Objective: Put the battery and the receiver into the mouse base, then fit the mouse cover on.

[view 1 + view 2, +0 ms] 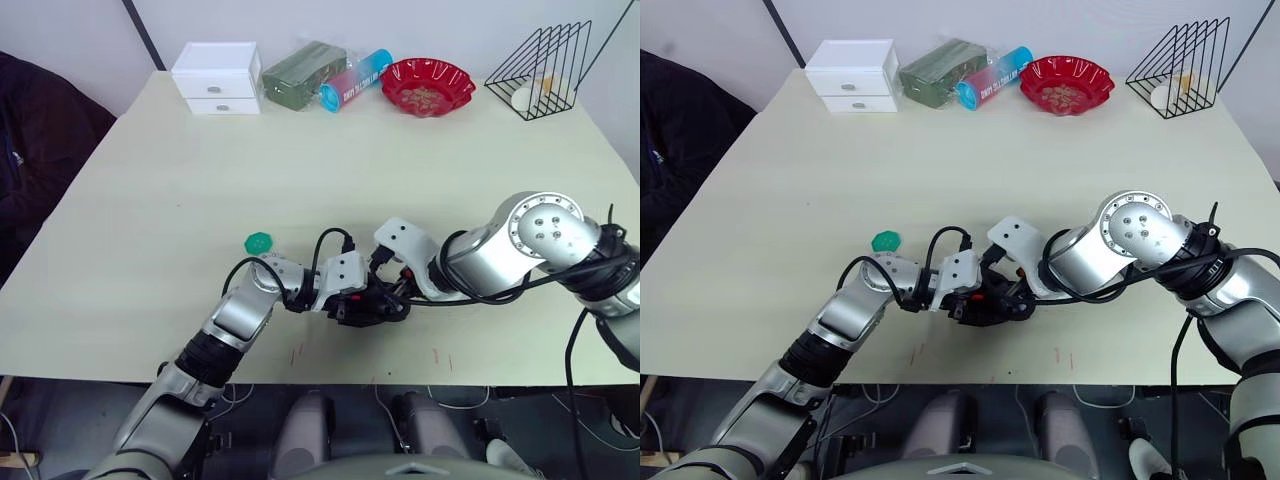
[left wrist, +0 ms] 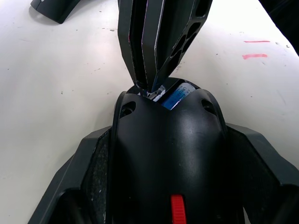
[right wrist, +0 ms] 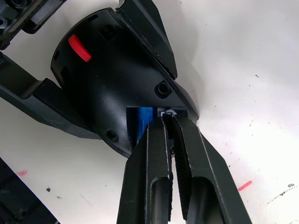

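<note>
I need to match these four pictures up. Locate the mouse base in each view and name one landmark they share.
Left eye view: mouse base at the table's near edge, between both grippers.
Right eye view: same spot, right of the green disc.
Left wrist view, between the left gripper's fingers.
Right wrist view, beyond the right gripper.
Shared landmark: the blue battery in its rear slot.

Right claw (image 3: 169,122) pinched over battery (image 3: 140,122) in mouse base (image 3: 117,79)

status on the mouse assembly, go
Left pincer clamped around mouse base. Right pincer closed, tips at the battery seated in its bay. Receiver, cover: can't tell. Nothing in the way.
</note>
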{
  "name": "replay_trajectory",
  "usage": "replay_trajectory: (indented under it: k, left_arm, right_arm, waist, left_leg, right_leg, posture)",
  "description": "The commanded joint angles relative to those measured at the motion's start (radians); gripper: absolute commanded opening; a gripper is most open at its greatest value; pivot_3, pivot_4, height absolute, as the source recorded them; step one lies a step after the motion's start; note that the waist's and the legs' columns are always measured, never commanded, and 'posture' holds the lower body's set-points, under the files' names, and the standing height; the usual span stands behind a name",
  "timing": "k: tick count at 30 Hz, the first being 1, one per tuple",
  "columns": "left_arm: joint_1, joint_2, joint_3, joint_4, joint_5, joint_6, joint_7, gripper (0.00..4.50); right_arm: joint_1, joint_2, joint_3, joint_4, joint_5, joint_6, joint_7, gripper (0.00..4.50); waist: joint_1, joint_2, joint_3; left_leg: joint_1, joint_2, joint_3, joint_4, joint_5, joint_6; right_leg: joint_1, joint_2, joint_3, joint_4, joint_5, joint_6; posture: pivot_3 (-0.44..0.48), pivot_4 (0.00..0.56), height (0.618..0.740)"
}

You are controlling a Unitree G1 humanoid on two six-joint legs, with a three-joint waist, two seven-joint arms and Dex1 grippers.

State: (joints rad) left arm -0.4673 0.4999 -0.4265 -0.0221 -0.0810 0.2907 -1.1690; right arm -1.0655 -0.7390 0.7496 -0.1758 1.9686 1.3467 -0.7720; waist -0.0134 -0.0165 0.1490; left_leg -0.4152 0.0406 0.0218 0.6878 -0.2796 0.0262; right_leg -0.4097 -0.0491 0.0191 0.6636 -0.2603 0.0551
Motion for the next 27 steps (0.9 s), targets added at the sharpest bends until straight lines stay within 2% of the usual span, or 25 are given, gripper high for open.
replay_trajectory:
  k: [1, 27]
  left_arm:
    - [0.018, 0.001, -0.049, 0.005, 0.021, 0.013, -0.016, 2.97]
    - [0.021, 0.004, -0.048, -0.001, 0.02, 0.019, -0.017, 2.97]
  right_arm:
    - [0.018, -0.005, 0.024, -0.002, 0.004, -0.006, 0.008, 0.0]
    - [0.014, -0.04, 0.035, -0.022, 0.004, -0.023, 0.029, 0.0]
  waist:
    - [0.0, 0.0, 0.0]
    - [0.002, 0.0, 0.0]
  left_leg:
    - [0.0, 0.0, 0.0, 0.0, 0.0, 0.0]
    - [-0.001, 0.0, 0.0, -0.001, 0.0, 0.0]
  right_leg:
    - [0.0, 0.0, 0.0, 0.0, 0.0, 0.0]
    - [0.0, 0.0, 0.0, -0.002, 0.0, 0.0]
  posture:
    - [0.0, 0.15, 0.74]
    - [0.0, 0.15, 0.74]
